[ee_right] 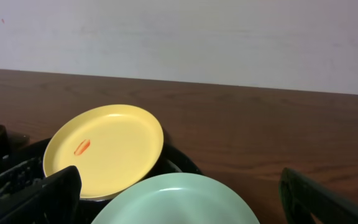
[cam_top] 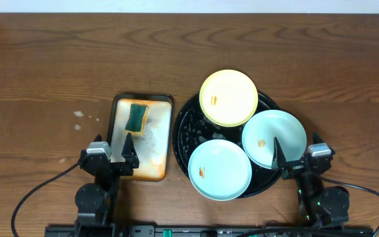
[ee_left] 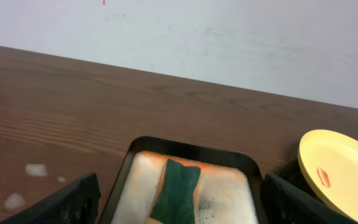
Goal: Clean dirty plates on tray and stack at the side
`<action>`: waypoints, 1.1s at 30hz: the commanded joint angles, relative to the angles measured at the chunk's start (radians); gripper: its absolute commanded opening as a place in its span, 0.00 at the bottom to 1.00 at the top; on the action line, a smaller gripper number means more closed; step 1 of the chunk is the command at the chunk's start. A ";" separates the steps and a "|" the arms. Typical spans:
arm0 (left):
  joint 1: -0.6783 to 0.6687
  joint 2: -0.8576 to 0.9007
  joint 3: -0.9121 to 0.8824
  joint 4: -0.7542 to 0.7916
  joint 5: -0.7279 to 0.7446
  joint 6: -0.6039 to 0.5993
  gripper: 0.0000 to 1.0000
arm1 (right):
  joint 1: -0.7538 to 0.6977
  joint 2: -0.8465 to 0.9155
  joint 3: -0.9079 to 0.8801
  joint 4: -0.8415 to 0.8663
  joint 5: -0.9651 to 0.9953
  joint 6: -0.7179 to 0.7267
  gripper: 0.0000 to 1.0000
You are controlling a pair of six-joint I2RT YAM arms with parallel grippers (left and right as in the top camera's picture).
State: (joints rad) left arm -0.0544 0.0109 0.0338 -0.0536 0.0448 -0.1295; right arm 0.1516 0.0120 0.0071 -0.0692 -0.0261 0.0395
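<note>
With both grippers empty and wide open, we'd send the left gripper (cam_top: 113,143) straight ahead to the sponge (cam_top: 136,116) in the soapy tray (cam_top: 158,168) — pinching across its narrow width — while the plates (cam_top: 227,97) sit on the black tray (cam_top: 184,125) just ahead of the right gripper (cam_top: 296,150).

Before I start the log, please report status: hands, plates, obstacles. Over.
Left hand open, right hand open, both empty. Three plates on black tray, smeared orange, none stacked. Sponge in soapy tray; no obstacle seen.
</note>
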 commanded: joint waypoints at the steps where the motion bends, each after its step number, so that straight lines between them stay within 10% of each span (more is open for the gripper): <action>1: -0.002 -0.007 -0.030 -0.013 -0.020 0.013 0.83 | -0.007 -0.005 -0.002 -0.003 0.003 -0.008 0.99; 33: -0.002 -0.002 0.005 0.085 0.164 -0.097 0.83 | -0.007 0.004 0.040 0.021 -0.197 0.223 0.99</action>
State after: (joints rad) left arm -0.0544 0.0113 0.0196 0.0071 0.1524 -0.1967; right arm 0.1516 0.0120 0.0082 -0.0437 -0.1089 0.2096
